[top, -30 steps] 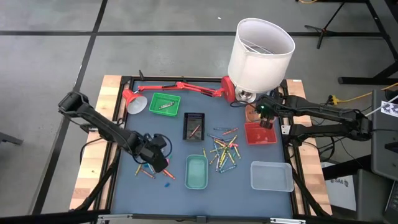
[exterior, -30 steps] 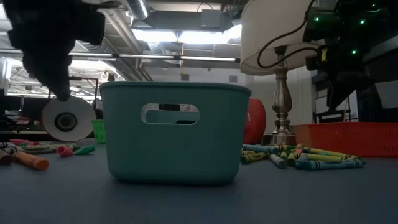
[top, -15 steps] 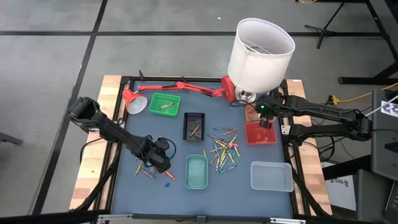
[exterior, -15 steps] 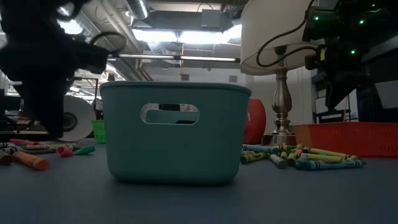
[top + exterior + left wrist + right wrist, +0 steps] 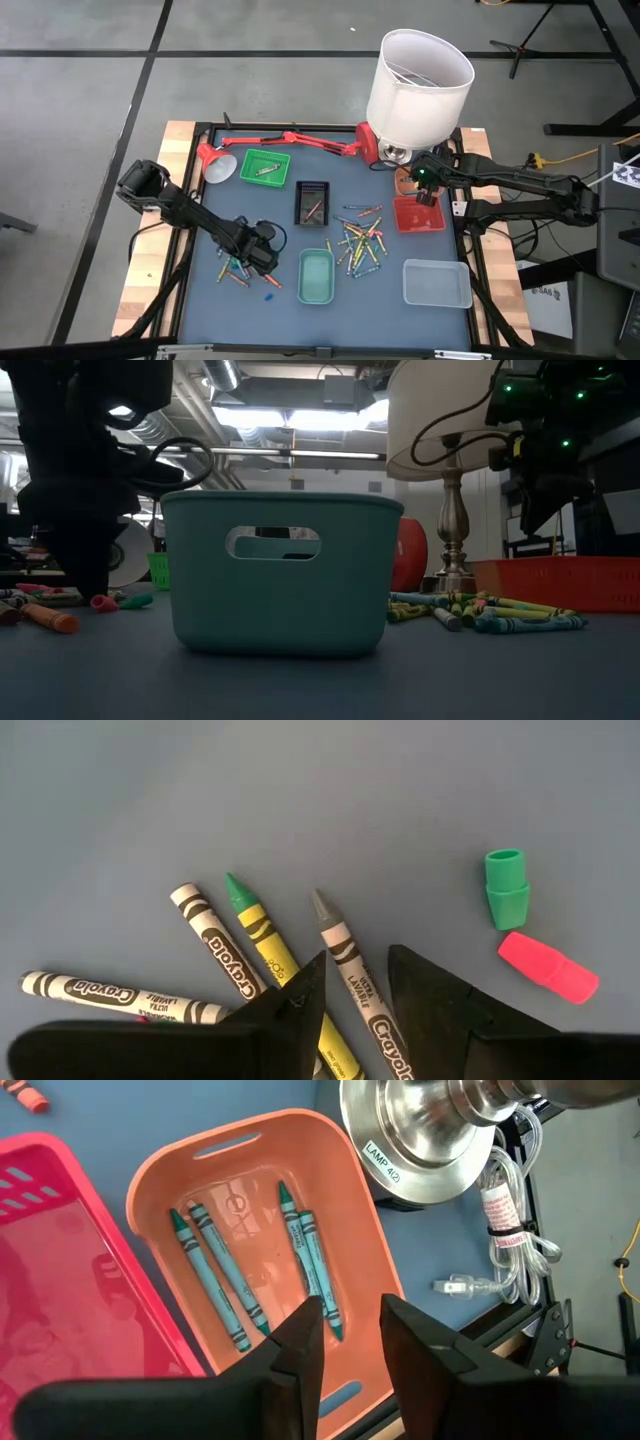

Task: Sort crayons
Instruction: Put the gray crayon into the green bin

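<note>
Now the left gripper (image 5: 350, 1005) has dropped onto the small crayon cluster (image 5: 240, 272) left of the teal bin (image 5: 316, 276), jaws spread astride a grey-tipped crayon (image 5: 345, 955), suggesting pickup next, while the right gripper (image 5: 345, 1350) hangs part-open over an orange tray (image 5: 250, 1240) holding teal crayons (image 5: 215, 1275).

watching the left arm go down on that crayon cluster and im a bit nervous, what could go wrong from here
The left gripper hangs open low over a tight fan of crayons: the grey-tipped crayon lies between its fingers, but the green-tipped yellow crayon lies right beside it, so closing may pinch two or flick one aside. The green cap and pink cap lie loose nearby and could be knocked away. The right gripper hangs open over the orange tray.
</note>
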Available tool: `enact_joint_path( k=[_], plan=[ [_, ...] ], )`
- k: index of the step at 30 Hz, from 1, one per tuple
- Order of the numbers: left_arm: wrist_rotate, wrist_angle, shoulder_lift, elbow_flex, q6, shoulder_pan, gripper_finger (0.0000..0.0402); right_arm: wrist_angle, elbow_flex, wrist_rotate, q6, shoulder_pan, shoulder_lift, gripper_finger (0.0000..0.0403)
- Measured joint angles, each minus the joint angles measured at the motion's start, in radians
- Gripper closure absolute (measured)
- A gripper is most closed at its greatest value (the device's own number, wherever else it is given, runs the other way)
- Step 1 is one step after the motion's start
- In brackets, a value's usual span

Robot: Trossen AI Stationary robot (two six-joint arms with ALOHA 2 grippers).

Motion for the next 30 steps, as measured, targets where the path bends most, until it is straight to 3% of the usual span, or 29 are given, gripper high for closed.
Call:
enact_joint_path(
  k=[14, 25, 30],
  plan=[
    [-0.015, 0.033, 0.001, -0.003, 0.0, 0.006, 0.039, 0.016, 0.001, 0.0, 0.0, 0.0, 0.0, 0.0303],
    [0.027, 0.044, -0.025, -0.002, 0.015, 0.051, 0.0397, 0.016, 0.001, 0.0, 0.0, 0.0, 0.0, 0.0303],
    [-0.006, 0.056, -0.09, 0.019, 0.071, 0.079, 0.0397, 0.022, 0.001, 0.0, 0.0, 0.0, 0.0, 0.0303]
  ],
)
